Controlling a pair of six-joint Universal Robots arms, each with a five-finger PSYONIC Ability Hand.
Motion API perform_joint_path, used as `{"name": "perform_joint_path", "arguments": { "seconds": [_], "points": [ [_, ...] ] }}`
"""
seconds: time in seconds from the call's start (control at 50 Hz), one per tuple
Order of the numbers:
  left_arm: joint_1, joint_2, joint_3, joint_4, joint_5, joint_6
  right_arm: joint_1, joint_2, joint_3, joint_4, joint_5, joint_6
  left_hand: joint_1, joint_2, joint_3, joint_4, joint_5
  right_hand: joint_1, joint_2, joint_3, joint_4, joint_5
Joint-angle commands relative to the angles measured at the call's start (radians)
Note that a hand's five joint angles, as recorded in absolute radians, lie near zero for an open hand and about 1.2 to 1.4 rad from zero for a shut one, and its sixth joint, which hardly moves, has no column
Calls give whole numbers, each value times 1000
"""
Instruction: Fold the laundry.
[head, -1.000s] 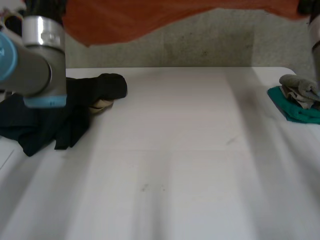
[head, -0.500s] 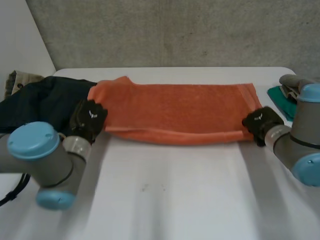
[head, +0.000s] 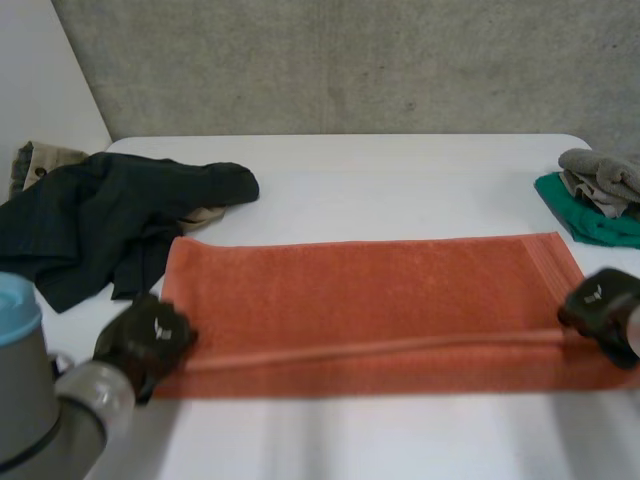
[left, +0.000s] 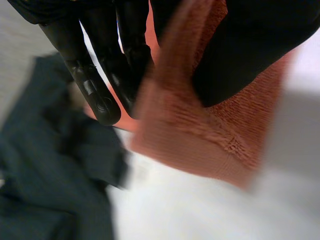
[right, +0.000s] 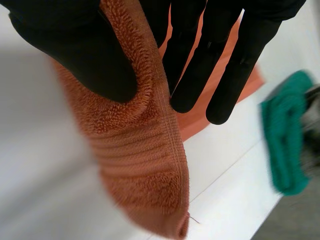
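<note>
Left hand (left: 250, 50): thumb and fingers pinched on the near left corner of the orange towel (head: 370, 295); right hand (right: 65, 55): thumb and fingers pinched on the towel's near right corner. The towel lies spread lengthwise across the middle of the white table (head: 400, 170); a ridge runs along it from hand to hand, close to its near long edge. Dark garment (head: 90, 215): heaped at the table's left edge, just beside the towel's far left corner; green cloth (head: 590, 225): at the right edge, with a grey cloth (head: 600, 168) on it.
</note>
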Motion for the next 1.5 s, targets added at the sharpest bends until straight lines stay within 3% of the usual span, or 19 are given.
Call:
{"name": "perform_joint_path", "arguments": {
  "seconds": [0.02, 0.12, 0.22, 0.38, 0.4, 0.42, 0.46, 0.54, 0.62, 0.72, 0.84, 0.92, 1.0, 1.1, 1.2, 1.26, 1.28, 1.44, 1.5],
  "points": [
    [-3, -208, 195, 303, -25, -7, 85, 170, -139, -284, -16, 98, 275, 194, 200, 192, 213, 277, 226, 200, 195, 227],
    [-6, -378, 342, 421, -108, 4, 93, 288, -241, -442, -22, 84, 275, 194, 200, 192, 213, 277, 226, 200, 195, 227],
    [-16, -527, 473, 435, -169, 6, 119, 401, -331, -540, -27, 83, 275, 194, 200, 192, 213, 277, 226, 200, 195, 227],
    [-47, -667, 631, 458, -183, 9, 130, 563, -477, -672, -24, 81, 275, 194, 200, 192, 213, 228, 177, 152, 147, 179],
    [-50, -677, 653, 463, -185, 12, 130, 578, -492, -703, -21, 87, 264, 182, 189, 181, 202, -217, -268, -293, -298, -266],
    [-53, -681, 663, 466, -186, 13, 131, 583, -500, -726, -16, 93, 69, -13, -6, -14, 7, -509, -560, -586, -590, -558],
    [-61, -681, 674, 475, -186, 17, 134, 584, -506, -762, -15, 98, -783, -864, -857, -865, -844, -945, -996, -1022, -1026, -994],
    [-96, -668, 674, 498, -176, 24, 148, 558, -491, -781, 28, 119, -947, -1028, -1022, -1030, -1009, -945, -996, -1022, -1026, -994],
    [-125, -606, 660, 541, -177, 24, 140, 480, -442, -743, 65, 197, -947, -1028, -1022, -1030, -1009, -945, -996, -1022, -1026, -994],
    [-121, -518, 611, 555, -177, 13, 136, 348, -374, -651, 47, 319, -947, -1028, -1022, -1030, -1009, -945, -996, -1022, -1026, -994],
    [-119, -391, 500, 553, -177, -6, 13, 207, -296, -421, -96, 426, -947, -1028, -1022, -1030, -1009, -942, -993, -1018, -1023, -991],
    [-124, -326, 409, 552, -174, -58, -60, 176, -253, -268, -197, 434, -947, -1028, -1022, -1030, -1009, -791, -842, -868, -873, -841],
    [-130, -296, 337, 553, -163, -124, -116, 176, -192, -250, -255, 422, -947, -1028, -1022, -1030, -1009, -606, -657, -683, -687, -656],
    [-133, -291, 300, 553, -150, -163, -139, 188, -149, -304, -286, 419, -947, -1028, -1022, -1030, -1009, -582, -633, -659, -664, -632],
    [-141, -292, 292, 553, -150, -166, -154, 273, -144, -381, -277, 416, -947, -1028, -1022, -1030, -1009, -460, -511, -537, -541, -509],
    [-144, -292, 294, 553, -150, -166, -163, 305, -156, -402, -269, 417, -947, -1028, -1022, -1030, -1009, 9, -42, -68, -72, -40],
    [-144, -292, 294, 553, -150, -166, -179, 320, -166, -416, -256, 416, -947, -1028, -1022, -1030, -1009, 274, 223, 197, 193, 225],
    [-141, -280, 291, 550, -150, -166, -283, 343, -189, -474, -110, 374, -947, -1028, -1022, -1030, -1009, 277, 226, 200, 195, 227],
    [-141, -268, 289, 549, -150, -168, -327, 340, -184, -476, -122, 353, -947, -1028, -1022, -1030, -1009, 277, 226, 200, 195, 227]
  ]
}}
